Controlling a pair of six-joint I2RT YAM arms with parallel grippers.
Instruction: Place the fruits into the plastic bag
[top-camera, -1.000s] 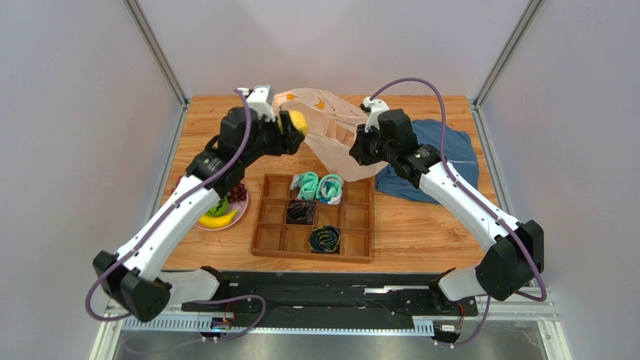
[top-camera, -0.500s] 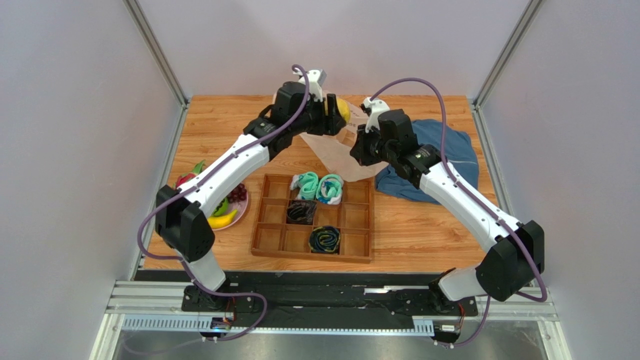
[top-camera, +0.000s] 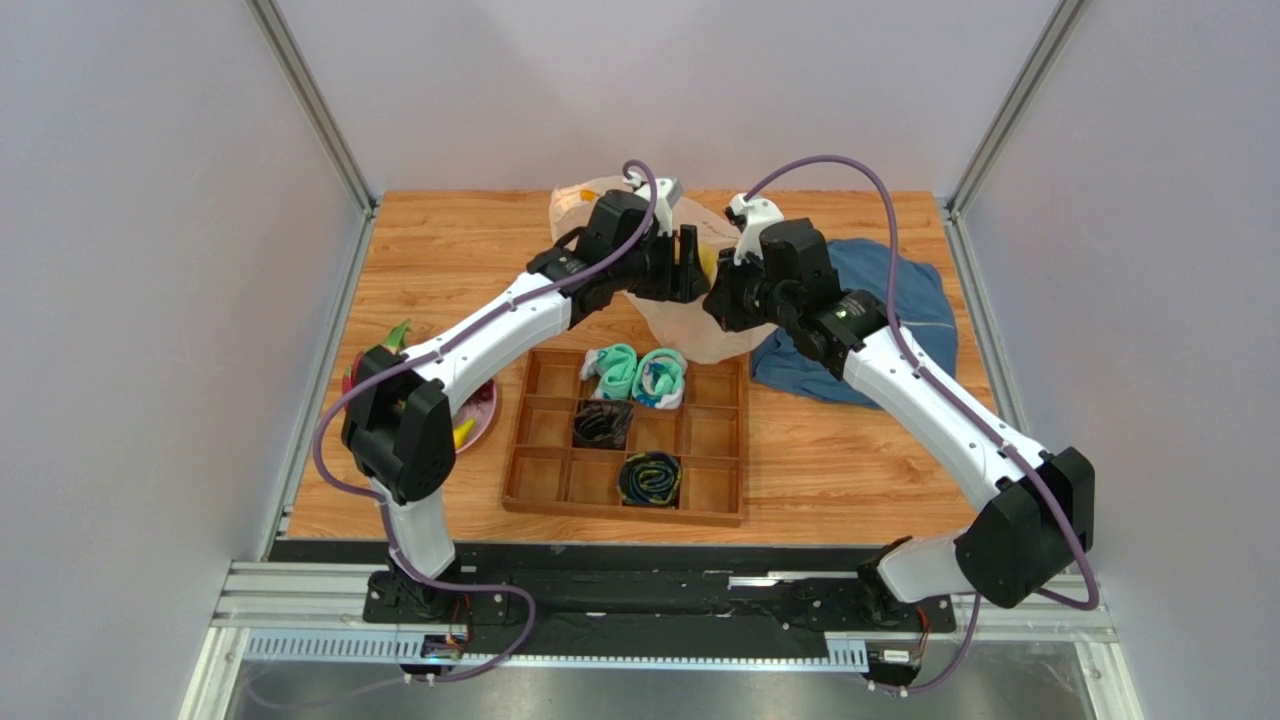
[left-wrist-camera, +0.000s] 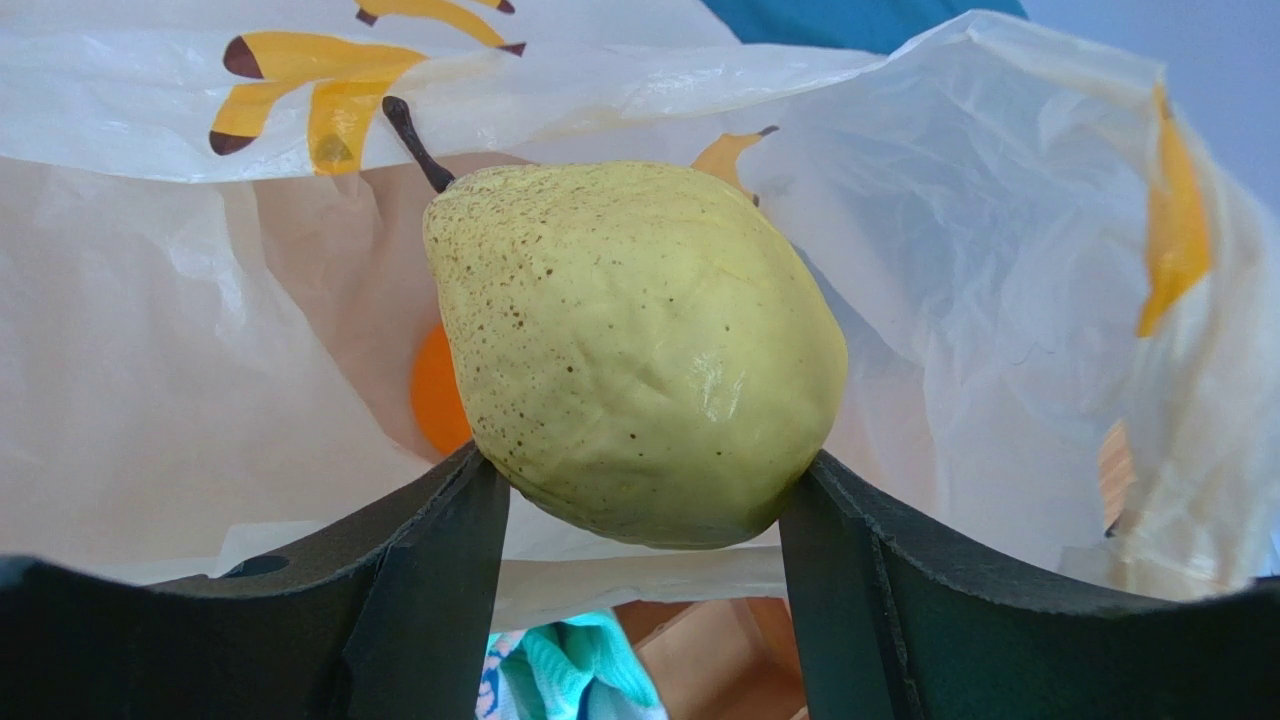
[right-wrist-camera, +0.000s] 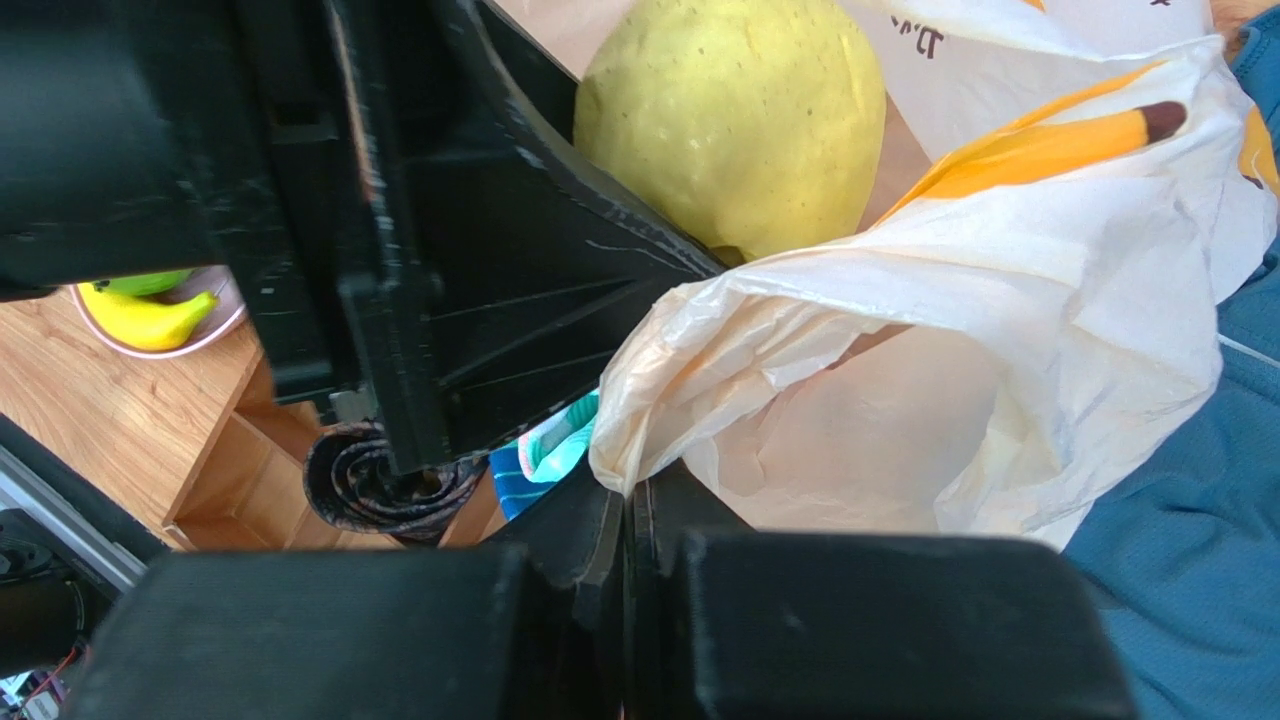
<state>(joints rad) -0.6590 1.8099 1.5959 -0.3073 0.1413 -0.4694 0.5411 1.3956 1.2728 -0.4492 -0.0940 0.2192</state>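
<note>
At the far middle of the surface (top-camera: 451, 225), the left tool (left-wrist-camera: 643, 477) has a yellow-green speckled pear (left-wrist-camera: 646, 345) pinched across its belly, jaws spread wide around it, right at the mouth of the plastic bag (left-wrist-camera: 977, 285). The right tool (right-wrist-camera: 628, 510) is clamped tight on a bunched fold of the bag's rim, holding that mouth up. One orange (left-wrist-camera: 436, 398) already sits inside. On handling, I'd say the pear looks hard, smooth and light, and rounded enough to squirt out of a loose pinch, so the widest part is the place to grip. The film is thin, limp and slippery, so it wants a hold on the gathered edge or it'll collapse. Well apart, a banana (right-wrist-camera: 143, 318) waits on the plate (right-wrist-camera: 226, 293).
</note>
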